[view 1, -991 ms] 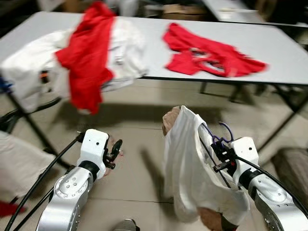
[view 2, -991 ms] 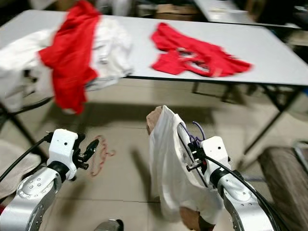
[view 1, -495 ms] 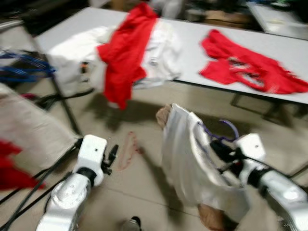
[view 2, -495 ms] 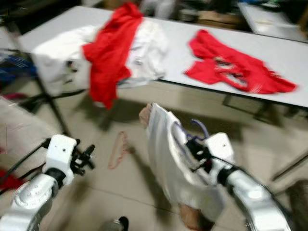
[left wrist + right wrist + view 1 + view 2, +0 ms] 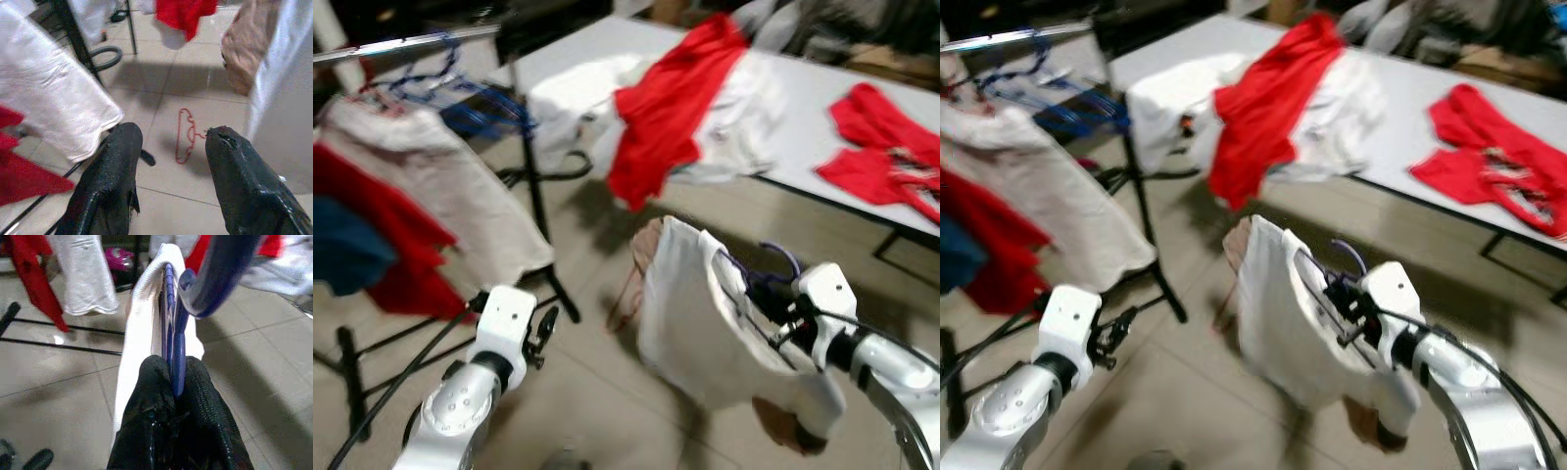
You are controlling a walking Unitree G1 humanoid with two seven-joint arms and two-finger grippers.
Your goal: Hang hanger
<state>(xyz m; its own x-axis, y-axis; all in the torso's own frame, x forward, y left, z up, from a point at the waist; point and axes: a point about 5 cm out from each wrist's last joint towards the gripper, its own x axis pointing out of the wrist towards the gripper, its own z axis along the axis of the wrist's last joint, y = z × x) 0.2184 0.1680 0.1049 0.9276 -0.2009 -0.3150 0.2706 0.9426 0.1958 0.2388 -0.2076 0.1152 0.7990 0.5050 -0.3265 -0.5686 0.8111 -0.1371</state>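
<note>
Clothes rack (image 5: 406,44): at our far left, rail high, already carrying a cream garment (image 5: 460,186), a red one and some blue hangers. It was only partly in the head views 1 s ago; the whole scene has slid rightward, so we read this as our own turn toward the rack, not a move of the things.

Left gripper (image 5: 544,331): low beside the rack's leg, fingers spread wide, holding nothing. Its wrist view looks down on a red hanger (image 5: 186,135) lying on the floor tiles.

Blue hanger (image 5: 172,328): the task's thing, dressed in a white shirt (image 5: 695,313), held in mid-air in front of us, well apart from the rail.

Right gripper (image 5: 172,382): clamped on the hanger's neck just below the hook (grip unchanged across the 3 moments).

Tabletop (image 5: 803,127): at right rear, with red and white clothes heaped on it.

Judgement: carrying stage; the hook is not yet on the rail.
</note>
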